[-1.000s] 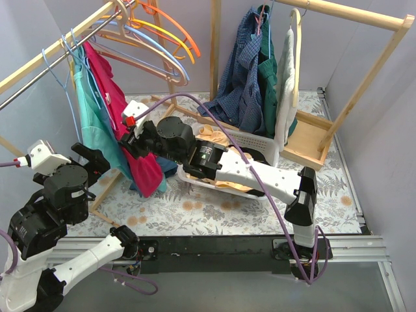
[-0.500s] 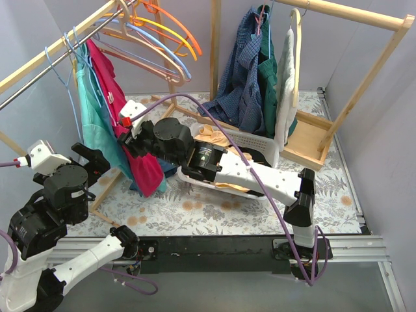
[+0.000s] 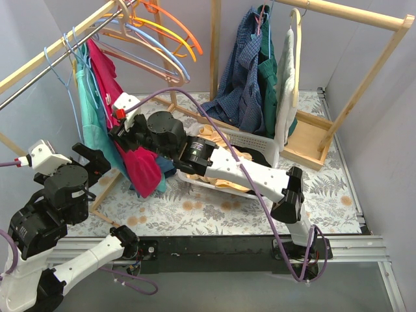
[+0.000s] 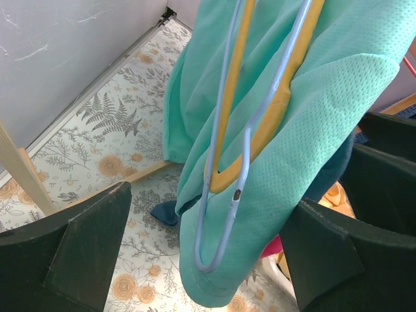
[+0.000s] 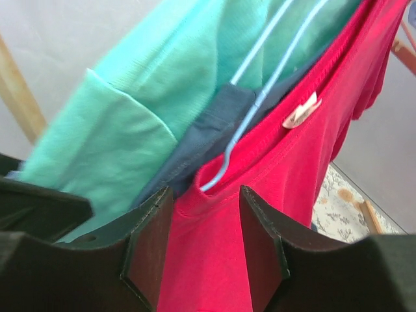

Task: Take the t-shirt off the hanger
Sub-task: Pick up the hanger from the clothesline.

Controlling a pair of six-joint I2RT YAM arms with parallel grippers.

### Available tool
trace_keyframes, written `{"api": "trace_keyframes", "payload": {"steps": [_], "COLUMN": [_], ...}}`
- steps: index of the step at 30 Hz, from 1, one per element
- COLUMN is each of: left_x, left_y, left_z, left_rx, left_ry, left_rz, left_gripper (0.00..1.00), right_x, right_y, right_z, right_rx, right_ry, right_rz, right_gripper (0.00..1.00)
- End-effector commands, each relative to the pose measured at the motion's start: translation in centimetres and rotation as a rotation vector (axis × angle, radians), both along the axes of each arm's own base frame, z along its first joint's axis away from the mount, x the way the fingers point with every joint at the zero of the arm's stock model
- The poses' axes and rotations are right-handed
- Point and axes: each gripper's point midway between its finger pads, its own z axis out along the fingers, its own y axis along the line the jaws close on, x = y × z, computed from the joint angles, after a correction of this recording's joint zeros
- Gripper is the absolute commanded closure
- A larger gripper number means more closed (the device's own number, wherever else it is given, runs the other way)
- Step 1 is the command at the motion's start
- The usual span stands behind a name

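A red t-shirt [image 3: 140,166] hangs on a light blue wire hanger [image 5: 250,110] from the left rail, next to a teal t-shirt [image 3: 91,117]. My right gripper [image 3: 120,130] is pressed into the red t-shirt [image 5: 260,214] just below its collar. The right gripper [image 5: 205,195] is open, its jaws part way apart with red cloth lying between them. My left gripper [image 3: 91,162] stands wide open close to the teal t-shirt's [image 4: 305,130] lower edge. The left gripper [image 4: 214,198] holds nothing. A blue wire hanger [image 4: 221,227] and a yellow hanger [image 4: 231,91] hang against the teal cloth.
A dark blue garment [image 5: 208,130] sits between the teal and red shirts. Several bare hangers [image 3: 162,39] fill the rail's far end. A white basket [image 3: 260,140] of cloth lies under my right arm. A second wooden rack [image 3: 312,140] with shirts [image 3: 250,71] stands back right.
My right gripper has moved left and a little up, further into the red t-shirt, and the shirt hangs about where it did. The left arm has stayed still.
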Motion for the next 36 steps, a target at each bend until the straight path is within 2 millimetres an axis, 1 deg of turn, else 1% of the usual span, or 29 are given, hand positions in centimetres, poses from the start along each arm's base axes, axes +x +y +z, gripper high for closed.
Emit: {"api": "trace_keyframes", "payload": {"steps": [1,3,6,9,10,12,13,15,16,19,20,21,23,25,27,30,31,32,34,36], "left_x": [-0.3,-0.3,-0.3,-0.2,-0.2,-0.2,-0.2,-0.2,-0.2,-0.2,-0.3,-0.3,-0.3,-0.4,-0.4,-0.4,-0.4,-0.4,-0.5,-0.5], "left_y": [0.2,0.3,0.2,0.2,0.1,0.2,0.1,0.1,0.1,0.2,0.2,0.2,0.2,0.3,0.3,0.3,0.3,0.3,0.4,0.4], "left_z": [-0.2,-0.2,-0.2,-0.3,-0.4,-0.4,-0.4,-0.5,-0.5,-0.6,-0.6,-0.6,-0.6,-0.6,-0.6,-0.5,-0.5,-0.5,-0.5,-0.4], "left_rx": [0.002,0.001,0.002,0.004,0.004,0.006,0.006,0.005,0.006,0.004,0.003,0.003,0.005,0.005,0.004,0.0,0.002,-0.001,0.002,-0.004], "left_ry": [0.0,-0.001,0.0,0.001,0.002,0.002,0.002,0.002,0.004,0.004,0.003,0.003,0.005,0.003,0.002,-0.001,-0.001,-0.002,-0.001,-0.006], "left_rz": [-0.001,-0.001,-0.001,-0.002,-0.001,-0.002,-0.002,-0.003,-0.003,-0.004,-0.004,-0.004,-0.005,-0.005,-0.005,-0.005,-0.005,-0.006,-0.005,-0.006], "left_gripper": [0.11,0.11,0.11,0.11,0.11,0.11,0.11,0.11,0.11,0.11,0.11,0.11,0.11,0.11,0.11,0.11,0.11,0.11,0.11,0.11], "right_x": [2.5,3.4,4.3,4.7,4.8,4.9,4.9,5.1,5.2,5.5,5.7,5.7,5.7,5.6,5.7,5.7,5.5,5.5,5.3,5.1], "right_y": [0.0,0.0,-0.1,-0.3,-0.4,-0.7,-0.9,-1.4,-1.5,-2.4,-3.0,-3.2,-4.0,-4.5,-5.7,-7.2,-8.0,-8.4,-9.6,-10.2], "right_z": [0.4,-0.3,-1.3,-1.6,-1.5,-1.3,-0.5,0.1,0.5,1.7,2.5,2.6,3.8,4.1,5.4,6.9,7.9,8.0,9.5,9.9], "right_rx": [0.037,0.026,0.008,0.005,0.008,0.012,0.039,0.053,0.062,0.085,0.101,0.104,0.132,0.139,0.172,0.206,0.228,0.233,0.27,0.281], "right_ry": [0.011,0.016,0.017,0.017,0.017,0.015,0.007,0.0,-0.004,-0.015,-0.021,-0.021,-0.029,-0.033,-0.043,-0.058,-0.062,-0.062,-0.07,-0.074], "right_rz": [-0.066,-0.099,-0.136,-0.158,-0.162,-0.173,-0.179,-0.199,-0.205,-0.241,-0.26,-0.264,-0.284,-0.293,-0.319,-0.349,-0.355,-0.369,-0.378,-0.376], "right_gripper": [0.48,0.48,0.51,0.57,0.64,0.73,0.83,0.92,0.99,0.99,0.99,0.99,0.99,0.99,0.99,0.99,0.99,0.99,0.99,0.99]}}
